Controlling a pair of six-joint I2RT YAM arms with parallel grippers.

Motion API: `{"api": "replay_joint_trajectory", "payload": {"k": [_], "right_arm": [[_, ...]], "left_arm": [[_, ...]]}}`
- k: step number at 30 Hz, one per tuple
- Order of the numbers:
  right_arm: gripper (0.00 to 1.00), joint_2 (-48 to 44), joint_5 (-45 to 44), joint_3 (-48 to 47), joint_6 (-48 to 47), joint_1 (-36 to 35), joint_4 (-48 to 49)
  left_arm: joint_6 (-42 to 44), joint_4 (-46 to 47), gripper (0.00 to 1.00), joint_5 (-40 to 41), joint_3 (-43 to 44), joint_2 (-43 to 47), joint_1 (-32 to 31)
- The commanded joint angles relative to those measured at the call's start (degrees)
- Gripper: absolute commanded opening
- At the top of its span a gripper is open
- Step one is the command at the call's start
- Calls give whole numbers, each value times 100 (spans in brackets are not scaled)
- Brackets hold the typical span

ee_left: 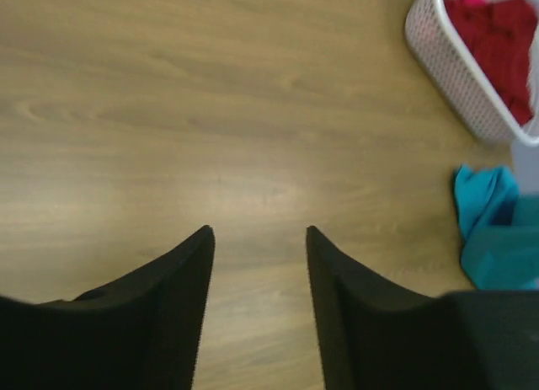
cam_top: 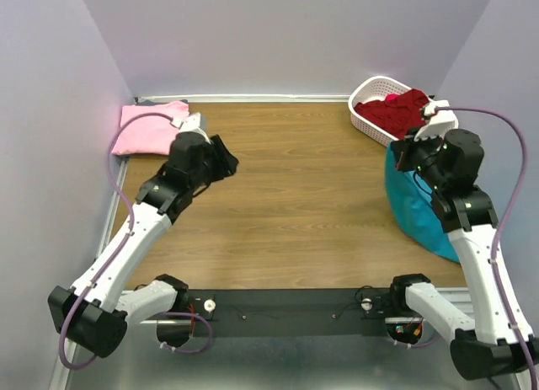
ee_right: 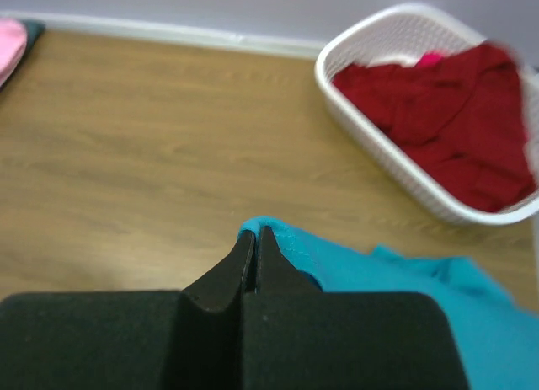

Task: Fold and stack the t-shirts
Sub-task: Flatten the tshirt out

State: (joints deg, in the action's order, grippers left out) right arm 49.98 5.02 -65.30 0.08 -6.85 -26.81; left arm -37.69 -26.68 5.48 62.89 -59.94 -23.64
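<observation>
The teal t-shirt [cam_top: 417,209] hangs in a bunch at the table's right edge, lifted by my right gripper [cam_top: 402,154], which is shut on its edge; the wrist view shows the cloth [ee_right: 396,276] pinched at the fingertips [ee_right: 255,232]. The dark red t-shirt [cam_top: 394,110] lies crumpled in the white basket [cam_top: 364,92] at the back right, also in the right wrist view [ee_right: 446,120]. The light pink t-shirt [cam_top: 150,127] lies folded at the back left corner. My left gripper [cam_top: 226,161] is open and empty above the bare wood [ee_left: 259,230], just right of the pink shirt.
A wooden table [cam_top: 295,205] is enclosed by pale walls on three sides. The white slotted basket also shows in the left wrist view [ee_left: 459,70]. A black rail with both arm bases runs along the near edge [cam_top: 286,310].
</observation>
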Motion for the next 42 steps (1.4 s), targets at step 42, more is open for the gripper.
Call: {"api": "replay_joint_trajectory", "payload": {"k": [42], "right_arm": [[1, 2097, -1195, -2149, -1413, -4043, 457]], "left_arm": [[-449, -400, 81, 1254, -972, 1749, -369]]}}
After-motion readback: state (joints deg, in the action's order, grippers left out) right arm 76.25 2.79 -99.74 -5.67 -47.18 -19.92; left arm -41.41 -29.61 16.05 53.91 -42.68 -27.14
